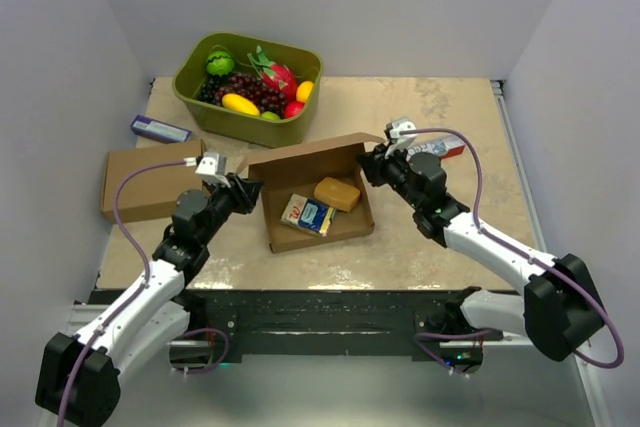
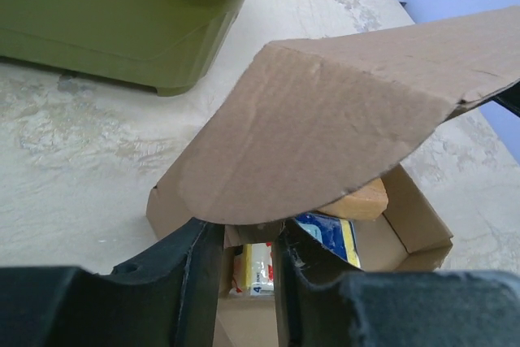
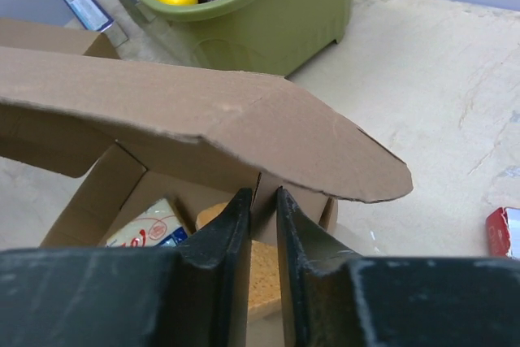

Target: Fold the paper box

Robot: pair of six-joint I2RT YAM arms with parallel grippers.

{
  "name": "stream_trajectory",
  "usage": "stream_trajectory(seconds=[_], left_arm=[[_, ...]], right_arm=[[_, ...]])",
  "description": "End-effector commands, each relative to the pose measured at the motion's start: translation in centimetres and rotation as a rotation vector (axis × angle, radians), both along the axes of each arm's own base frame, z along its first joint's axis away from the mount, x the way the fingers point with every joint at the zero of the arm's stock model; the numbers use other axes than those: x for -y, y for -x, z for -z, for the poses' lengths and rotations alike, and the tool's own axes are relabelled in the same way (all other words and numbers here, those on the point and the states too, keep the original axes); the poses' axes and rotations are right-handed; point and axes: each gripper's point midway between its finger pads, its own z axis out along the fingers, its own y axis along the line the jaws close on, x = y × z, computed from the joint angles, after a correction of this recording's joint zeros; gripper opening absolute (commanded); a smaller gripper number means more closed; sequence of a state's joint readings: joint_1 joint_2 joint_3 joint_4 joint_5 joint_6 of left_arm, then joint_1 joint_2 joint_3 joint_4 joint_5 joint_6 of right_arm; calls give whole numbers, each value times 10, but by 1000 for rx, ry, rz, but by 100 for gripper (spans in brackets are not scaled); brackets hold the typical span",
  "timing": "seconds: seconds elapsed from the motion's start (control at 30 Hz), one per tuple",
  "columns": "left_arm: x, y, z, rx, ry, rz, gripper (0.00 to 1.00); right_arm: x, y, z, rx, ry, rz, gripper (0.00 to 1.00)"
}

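Observation:
The paper box [image 1: 300, 238] lies open mid-table with its lid [image 1: 310, 152] raised at the back. Inside are an orange sponge block [image 1: 337, 193] and a printed packet [image 1: 307, 214]. My left gripper [image 1: 246, 190] is at the box's left side. In the left wrist view its fingers [image 2: 199, 274] stand narrowly apart just under the lid's rounded side flap [image 2: 325, 127], and the packet shows through the gap. My right gripper [image 1: 373, 161] is at the right side, and in the right wrist view it [image 3: 264, 197] is shut on an upright cardboard flap below the lid [image 3: 203, 115].
A green tub [image 1: 200, 97] of fruit stands at the back, just behind the box. Another flat brown box [image 1: 140, 182] lies at the left with a small blue carton [image 1: 160, 129] behind it. A red-and-white packet [image 1: 445, 150] lies right of my right gripper.

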State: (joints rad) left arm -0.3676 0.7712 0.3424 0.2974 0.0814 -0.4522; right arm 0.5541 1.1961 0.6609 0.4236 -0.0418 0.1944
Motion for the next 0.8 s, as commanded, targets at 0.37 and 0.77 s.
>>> stream_trajectory(seconds=[0.37,0.77], left_arm=[[40,-29,-33,9,104,-13,10],[60,-53,-45,-41,110,-6,4]], right_arm=[[-22,12,10,11,8,-31,8],[-25,18,26,1,94,0,5]])
